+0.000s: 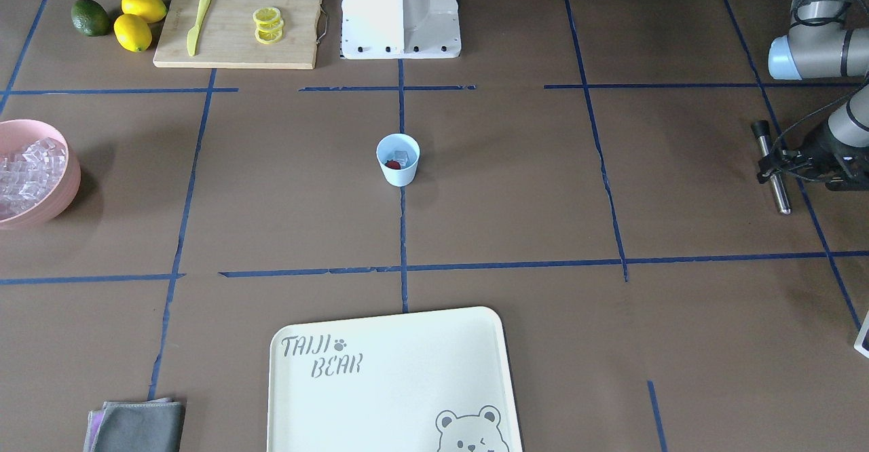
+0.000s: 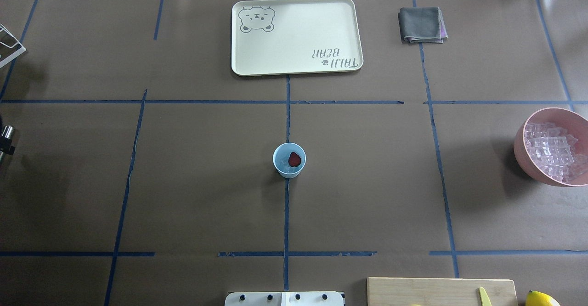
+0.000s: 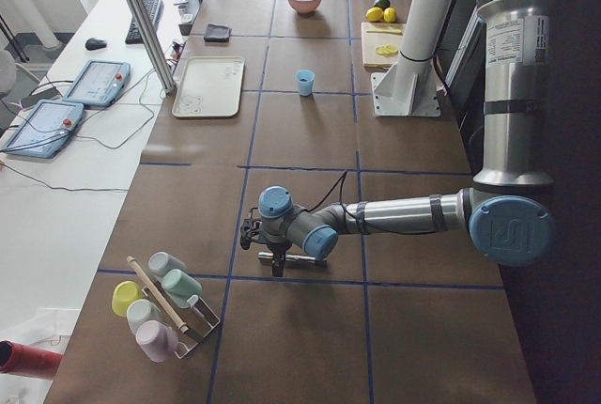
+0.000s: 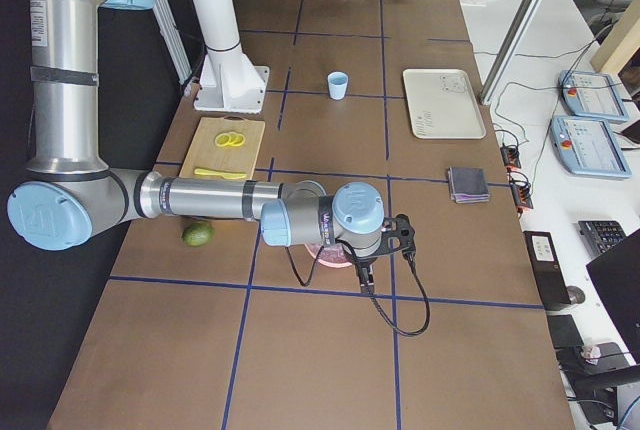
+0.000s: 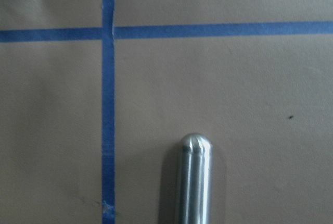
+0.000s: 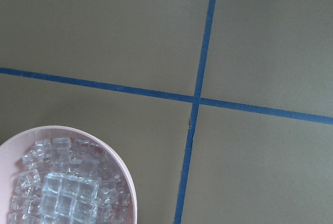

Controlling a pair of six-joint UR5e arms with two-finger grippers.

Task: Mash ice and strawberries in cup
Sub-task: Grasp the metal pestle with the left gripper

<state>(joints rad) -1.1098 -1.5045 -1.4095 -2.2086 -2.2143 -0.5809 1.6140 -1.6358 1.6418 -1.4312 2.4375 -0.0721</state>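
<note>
- The step in hand looks like fetching the masher. The cup [image 1: 399, 174] is already loaded and nothing is yet pressing into it.
- The left gripper [image 1: 779, 163] sits low over a steel rod [image 1: 783, 197], with a finger on either side of it at about mid-length. The fingers are open and only straddle the rod.
- In the left wrist view the rod's rounded end juts out ahead of that gripper. It lies close to the table [image 1: 516, 201] with a tight shadow, so the rod seems to lie flat or to be barely lifted.
- The cup stands upright and unheld, well apart from the left gripper, off to its right at mid-table.
- The right gripper [image 4: 362, 280] hangs over the rim of a pink bowl [image 1: 68, 180] of spare ice, also well away from the cup. Only a side view shows it, so whether it is spread or pressed together cannot be told.
- The next move probably calls for a firm hold on the rod. The rod must then be lifted, turned upright and carried across until it is over the cup's mouth, then lowered straight down.
- The cup is light and free-standing, so an off-centre push could tip or slide it. Steadying it with the right gripper would help.
- The cup is pale blue, tapered and plain. Inside it, clear ice [image 1: 405, 157] lies at the bottom, with one dark red strawberry [image 2: 294, 159] lying whole on the cubes.
</note>
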